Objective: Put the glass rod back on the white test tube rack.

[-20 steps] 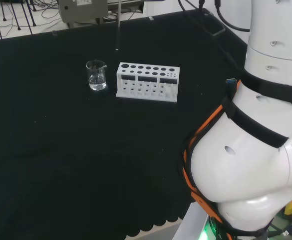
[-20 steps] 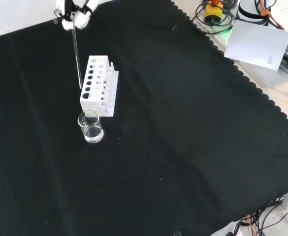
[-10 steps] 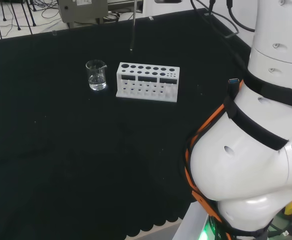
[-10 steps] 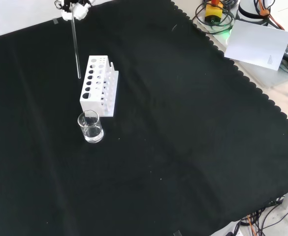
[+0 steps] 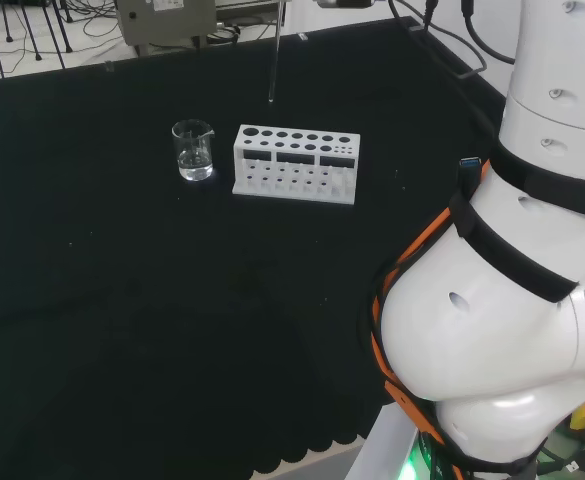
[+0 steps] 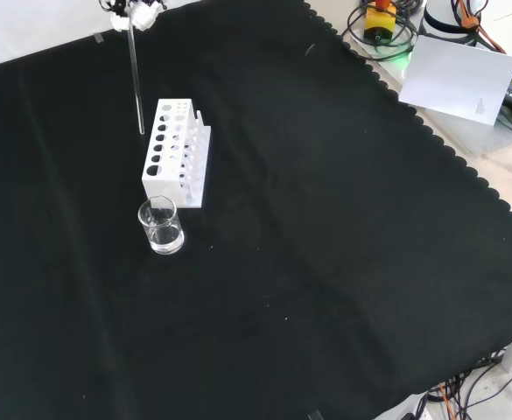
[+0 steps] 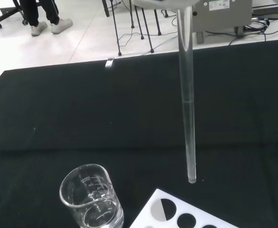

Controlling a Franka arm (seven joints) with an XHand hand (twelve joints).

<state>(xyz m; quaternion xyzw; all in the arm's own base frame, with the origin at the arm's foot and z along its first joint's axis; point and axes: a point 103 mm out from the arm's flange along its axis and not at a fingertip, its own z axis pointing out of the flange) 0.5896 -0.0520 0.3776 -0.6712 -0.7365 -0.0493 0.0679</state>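
I'm in the carry-and-line-up step: my hand (image 6: 136, 10), at the top left edge of the front view, has its fingers pinched round the upper end of the glass rod (image 6: 136, 79), which hangs nearly upright in the air. In the front view the rod's lower tip sits just left of the white rack (image 6: 176, 154), in the upper left of the frame; in the head view the tip hangs above and behind the rack (image 5: 296, 163), upper middle of the frame. In the wrist view the tip is beyond the rack's edge, not over any hole. By my judgement the next move calls for sliding the tip over one hole, keeping the rod plumb, then lowering straight down. I count one rod, one rack and one beaker (image 6: 160, 226) with a little clear liquid.
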